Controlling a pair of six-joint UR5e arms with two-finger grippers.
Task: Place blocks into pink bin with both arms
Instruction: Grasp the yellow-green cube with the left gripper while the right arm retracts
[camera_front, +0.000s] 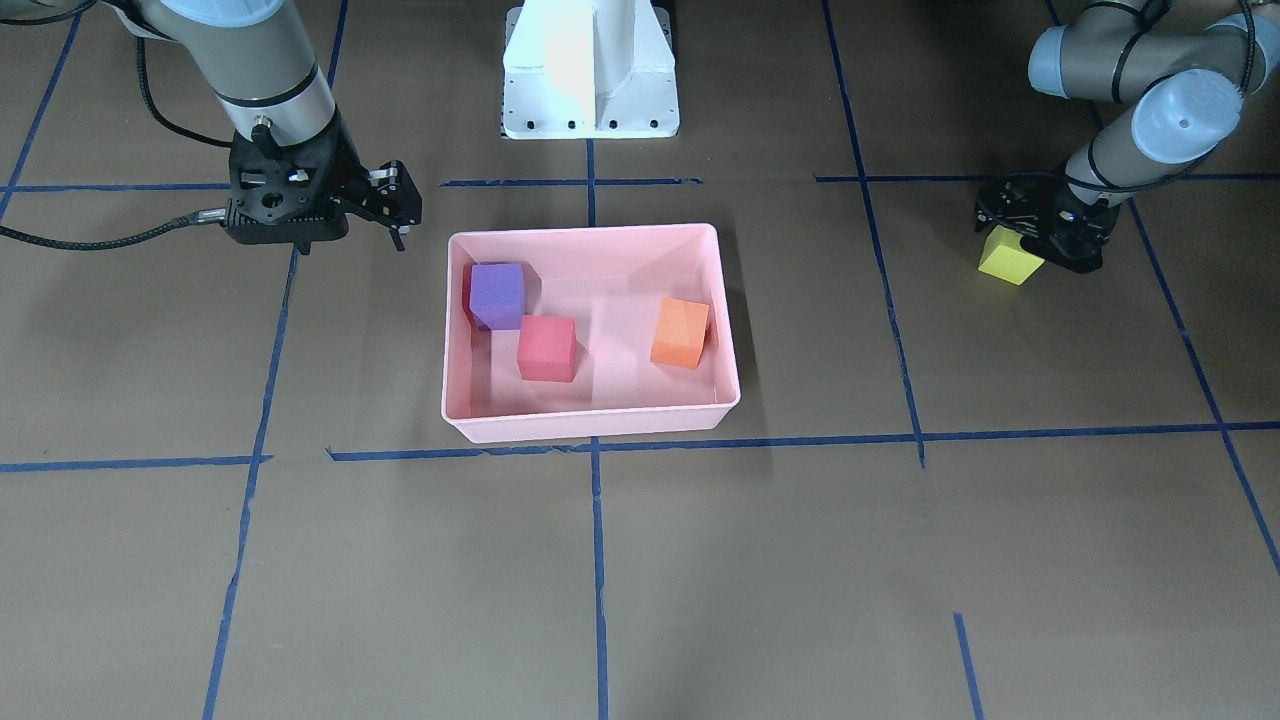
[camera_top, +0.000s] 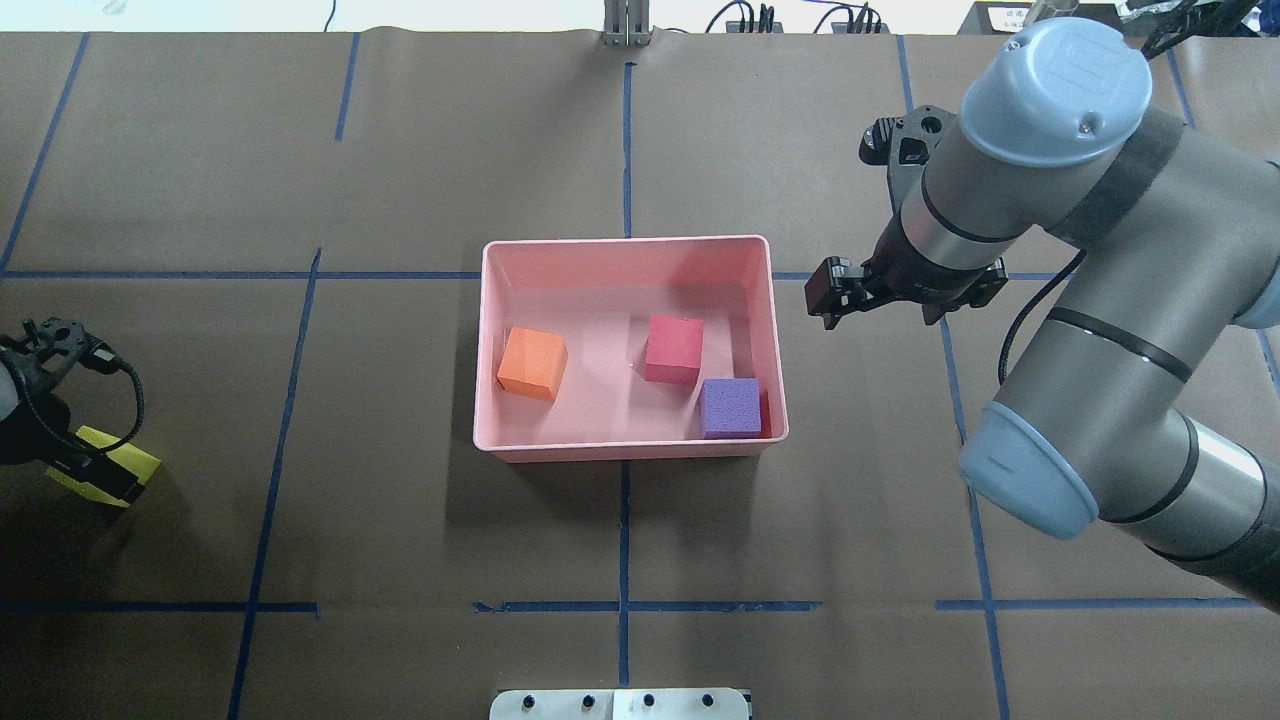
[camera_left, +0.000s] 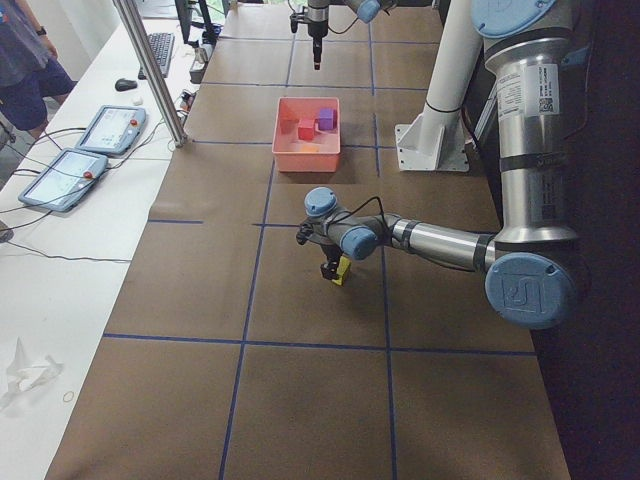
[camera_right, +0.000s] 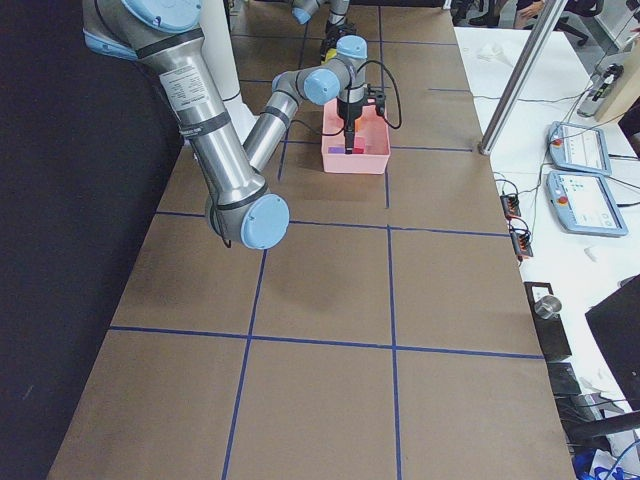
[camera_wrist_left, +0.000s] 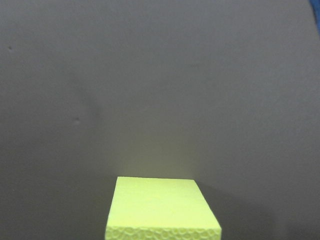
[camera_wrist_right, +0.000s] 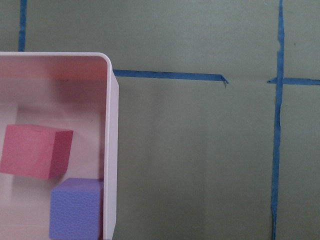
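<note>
The pink bin (camera_front: 590, 425) (camera_top: 630, 447) sits mid-table. In it lie the purple block (camera_front: 497, 295) (camera_top: 730, 407), the red block (camera_front: 546, 348) (camera_top: 673, 349) and the orange block (camera_front: 680, 333) (camera_top: 532, 363). My right gripper (camera_front: 400, 210) (camera_top: 828, 297) is open and empty, hovering just outside the bin's wall on the purple block's side. Its wrist view shows the bin's rim (camera_wrist_right: 110, 150), the red block (camera_wrist_right: 35, 150) and the purple block (camera_wrist_right: 75, 207). My left gripper (camera_front: 1018, 248) (camera_top: 100, 470) is open over the yellow-green block (camera_front: 1008, 262) (camera_top: 135, 462) (camera_wrist_left: 162, 210), far from the bin and low over the table.
The white pedestal (camera_front: 590, 70) (camera_top: 620, 703) stands behind the bin on the robot's side. Blue tape lines (camera_front: 597, 560) grid the brown table. A metal post (camera_left: 150, 70) and tablets (camera_left: 100, 130) stand on the side table beyond the far edge.
</note>
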